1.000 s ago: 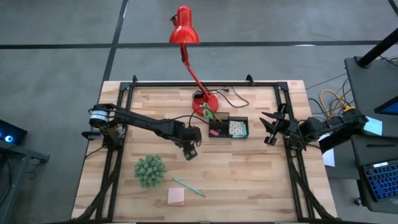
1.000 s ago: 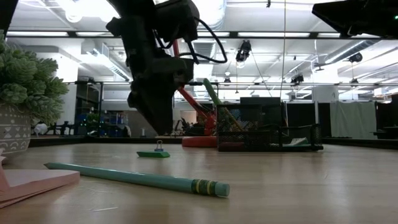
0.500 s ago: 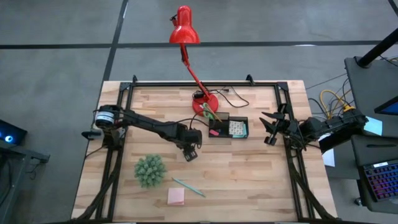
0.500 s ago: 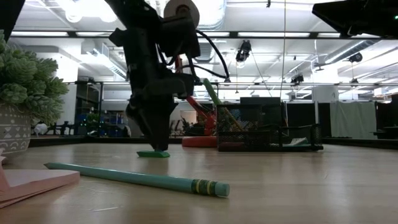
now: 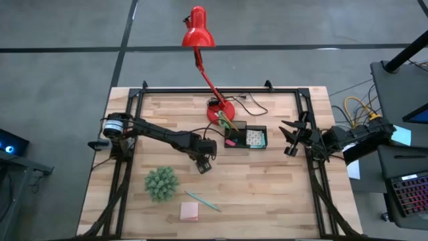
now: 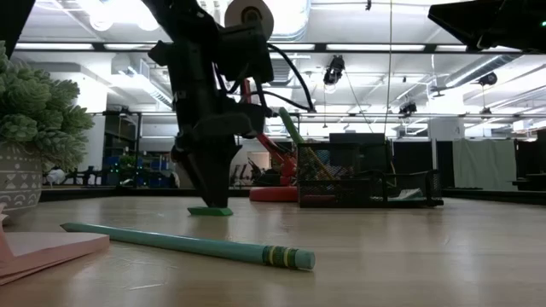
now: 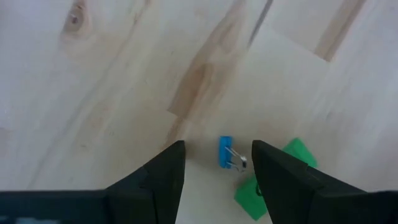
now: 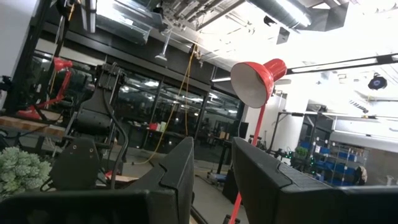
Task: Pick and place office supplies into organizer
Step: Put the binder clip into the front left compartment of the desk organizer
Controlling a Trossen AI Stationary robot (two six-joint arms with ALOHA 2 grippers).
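My left gripper [image 7: 217, 148] points down, open, low over the middle of the table [image 5: 267, 187]. A small blue binder clip [image 7: 225, 152] lies flat on the wood between its fingers. A green piece [image 7: 297, 153] lies beside the clip, partly under one finger; in the low view it [image 6: 210, 211] shows under the fingertips. The black organizer [image 5: 245, 137] stands to the right of my left gripper [image 5: 204, 165], with scissors and a pad in it. A teal pencil [image 5: 202, 201] and a pink sticky pad [image 5: 189, 211] lie near the front edge. My right gripper [image 5: 289, 137] waits open at the table's right edge.
A red desk lamp stands with its base [image 5: 221, 110] just behind the organizer. A potted green spiky plant [image 5: 161, 183] stands front left, close to my left arm. Bare wood lies between the organizer and the front right corner.
My left gripper has sunk straight down toward the table, staying open, until its fingertips stand around the blue clip by the green piece. In the low view the clip's wire handle, seen earlier below the fingers, is now hidden behind them.
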